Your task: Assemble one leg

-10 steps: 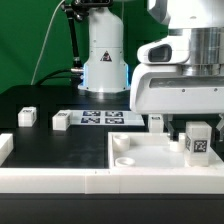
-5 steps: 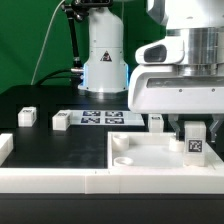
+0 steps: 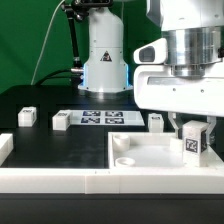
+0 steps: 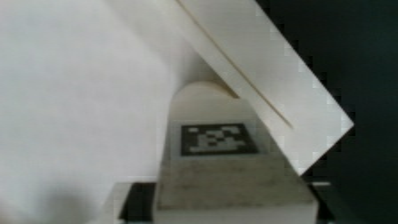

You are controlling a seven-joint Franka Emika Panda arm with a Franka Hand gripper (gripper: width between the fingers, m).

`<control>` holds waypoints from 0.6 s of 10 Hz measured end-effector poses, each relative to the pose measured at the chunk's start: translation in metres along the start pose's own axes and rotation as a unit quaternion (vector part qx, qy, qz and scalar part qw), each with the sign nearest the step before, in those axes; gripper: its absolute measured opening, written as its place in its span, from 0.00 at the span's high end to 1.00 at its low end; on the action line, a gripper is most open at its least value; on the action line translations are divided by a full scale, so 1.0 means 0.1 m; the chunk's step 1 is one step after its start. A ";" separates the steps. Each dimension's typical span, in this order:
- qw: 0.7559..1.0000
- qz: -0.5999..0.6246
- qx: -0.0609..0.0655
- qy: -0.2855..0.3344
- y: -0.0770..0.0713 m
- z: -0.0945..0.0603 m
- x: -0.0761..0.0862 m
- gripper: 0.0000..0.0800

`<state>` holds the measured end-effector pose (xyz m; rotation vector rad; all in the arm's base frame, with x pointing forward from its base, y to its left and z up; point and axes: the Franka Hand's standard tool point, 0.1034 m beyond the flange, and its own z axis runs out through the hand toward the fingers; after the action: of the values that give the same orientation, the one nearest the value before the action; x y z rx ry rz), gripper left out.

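My gripper is shut on a leg, a small white block with a square marker tag on its face. It holds the leg over the near corner of the large white tray, on the exterior view's right. I cannot tell whether the leg's base touches the tray. In the wrist view the leg fills the space between the dark fingers of my gripper. The tray's wall runs diagonally behind it.
Three more small white legs stand on the black table behind the tray, one at the left, one beside it and one by my hand. The marker board lies between them. The arm's base stands behind.
My gripper has shifted slightly toward the exterior view's left with the leg in it. The hand has turned, and the leg has turned with it.
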<state>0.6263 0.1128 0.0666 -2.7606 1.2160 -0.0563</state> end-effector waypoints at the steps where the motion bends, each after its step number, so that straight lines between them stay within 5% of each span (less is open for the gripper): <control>1: 0.998 0.069 0.004 -0.005 0.00 0.00 0.00 0.64; 6: 0.944 0.330 0.008 -0.012 0.00 0.01 -0.04 0.64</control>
<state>0.6238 0.1154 0.0657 -2.1831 2.0382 0.0322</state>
